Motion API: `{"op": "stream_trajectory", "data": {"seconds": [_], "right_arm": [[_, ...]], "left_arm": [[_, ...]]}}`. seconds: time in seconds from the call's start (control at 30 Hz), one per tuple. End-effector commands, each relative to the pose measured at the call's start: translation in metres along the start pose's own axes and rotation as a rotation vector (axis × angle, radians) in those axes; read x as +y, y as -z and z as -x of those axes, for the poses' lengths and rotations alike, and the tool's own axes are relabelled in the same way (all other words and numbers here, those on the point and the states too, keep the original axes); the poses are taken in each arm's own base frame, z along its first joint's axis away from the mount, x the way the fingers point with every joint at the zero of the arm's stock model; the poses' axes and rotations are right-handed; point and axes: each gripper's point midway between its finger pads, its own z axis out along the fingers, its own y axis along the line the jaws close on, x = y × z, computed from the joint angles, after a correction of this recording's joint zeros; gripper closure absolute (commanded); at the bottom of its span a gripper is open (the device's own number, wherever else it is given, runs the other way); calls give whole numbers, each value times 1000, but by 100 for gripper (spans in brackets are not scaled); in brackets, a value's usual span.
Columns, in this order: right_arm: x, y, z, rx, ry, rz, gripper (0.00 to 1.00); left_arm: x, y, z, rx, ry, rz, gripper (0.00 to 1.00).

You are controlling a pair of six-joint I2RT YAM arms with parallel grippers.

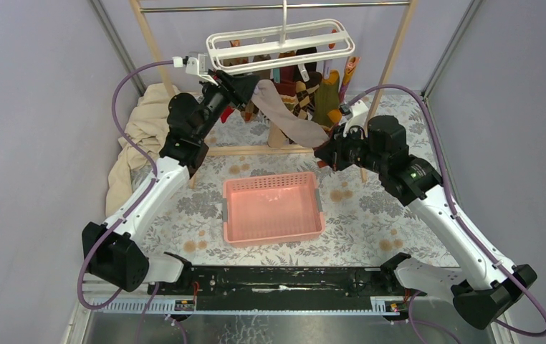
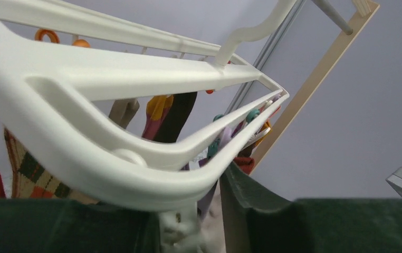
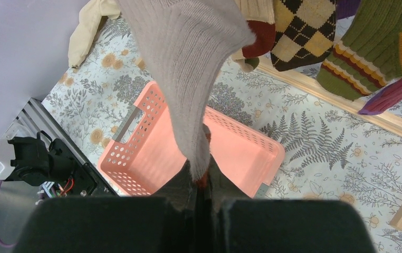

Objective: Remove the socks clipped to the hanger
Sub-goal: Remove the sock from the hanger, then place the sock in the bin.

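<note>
The white hanger (image 1: pixel 277 39) hangs from a metal rail, with several socks (image 1: pixel 313 97) clipped under it. A beige-grey sock (image 1: pixel 291 115) stretches from the hanger's left end down to my right gripper (image 1: pixel 325 145), which is shut on its toe. In the right wrist view the sock (image 3: pixel 188 79) runs up from the closed right gripper (image 3: pixel 201 182). My left gripper (image 1: pixel 247 87) is at the sock's top. In the left wrist view the left gripper (image 2: pixel 191 211) is closed round a white clip (image 2: pixel 180 232) under the hanger frame (image 2: pixel 109 132).
A pink basket (image 1: pixel 270 179) sits on the floral table below the socks, also in the right wrist view (image 3: pixel 135 158). A cream cloth (image 1: pixel 137 136) lies at the left. Wooden rack posts (image 1: pixel 392 64) and a base bar (image 1: pixel 256 150) stand behind the basket.
</note>
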Motion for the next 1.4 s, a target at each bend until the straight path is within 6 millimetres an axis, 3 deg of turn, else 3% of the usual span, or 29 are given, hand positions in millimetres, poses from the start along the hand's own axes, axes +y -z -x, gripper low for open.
{"op": "stream_trajectory", "data": {"seconds": [0.0,0.17,0.53,0.73,0.83,1.17,1.37], "right_arm": [[7,0,12,-43,12,44,100],[8,-2,7,-27,7,59,100],[16,-1,-23,69,-23,119,100],[26,-1,-40,135,-41,180,100],[32,-4,-46,155,-38,196,100],[89,-20,-57,198,31,282,100],[103,-40,-78,241,28,300,100]], "left_arm": [[-10,-3,30,-88,-29,-34,69],[-10,-3,29,-81,-26,-33,75],[-5,1,21,-59,-28,-22,73],[-4,4,13,-28,-22,-21,40],[-4,10,8,-12,-16,-18,28],[-4,35,-16,53,12,-20,17],[-8,53,-22,70,6,-9,16]]}}
